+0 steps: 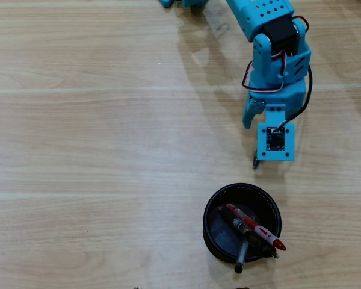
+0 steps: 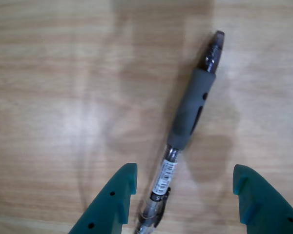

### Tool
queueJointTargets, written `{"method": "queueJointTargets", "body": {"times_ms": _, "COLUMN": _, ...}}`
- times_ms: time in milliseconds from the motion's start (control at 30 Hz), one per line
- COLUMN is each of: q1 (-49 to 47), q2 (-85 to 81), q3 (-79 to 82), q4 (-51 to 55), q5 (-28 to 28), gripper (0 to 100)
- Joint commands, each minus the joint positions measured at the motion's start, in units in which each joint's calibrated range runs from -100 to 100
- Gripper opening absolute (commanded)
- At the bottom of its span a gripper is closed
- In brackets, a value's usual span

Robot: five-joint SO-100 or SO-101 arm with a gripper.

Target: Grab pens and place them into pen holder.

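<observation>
Now three pens [image 1: 248, 232] sit in the holder [image 1: 212, 211]; spread pincer [image 2: 185, 195] straddles a fourth [image 2: 188, 119].

A round black cylindrical pen holder [image 1: 242, 223] stands upright. Leaning inside it are a red and white pen [image 1: 256, 228], a black pen [image 1: 241, 254] and another dark one. Close to the holder, a clear pen with a grey rubber sleeve [image 2: 185, 126] lies flat.
</observation>
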Motion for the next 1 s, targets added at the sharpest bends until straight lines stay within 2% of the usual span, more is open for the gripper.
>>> {"method": "queueJointTargets", "body": {"times_ms": 0, "q1": -0.6, "q2": 1.19, "q3": -0.26, "q4": -3.62, "q5": 0.53, "gripper": 23}}
{"method": "queueJointTargets", "body": {"times_ms": 133, "q1": -0.12, "q2": 5.16, "q3": -0.35, "q4": -7.23, "q5": 0.53, "gripper": 17}}
{"method": "queueJointTargets", "body": {"times_ms": 433, "q1": 3.59, "q2": 7.19, "q3": -0.45, "q4": -7.15, "q5": 0.53, "gripper": 1}}
{"method": "queueJointTargets", "body": {"times_ms": 733, "q1": 5.12, "q2": -4.39, "q3": -10.4, "q4": -8.26, "q5": 1.89, "gripper": 2}}
{"method": "queueJointTargets", "body": {"times_ms": 833, "q1": 5.44, "q2": -8.62, "q3": -15.66, "q4": -16.08, "q5": 5.18, "gripper": 2}}
{"method": "queueJointTargets", "body": {"times_ms": 967, "q1": 6.57, "q2": -9.55, "q3": -20.09, "q4": -33.1, "q5": 8.63, "gripper": 2}}
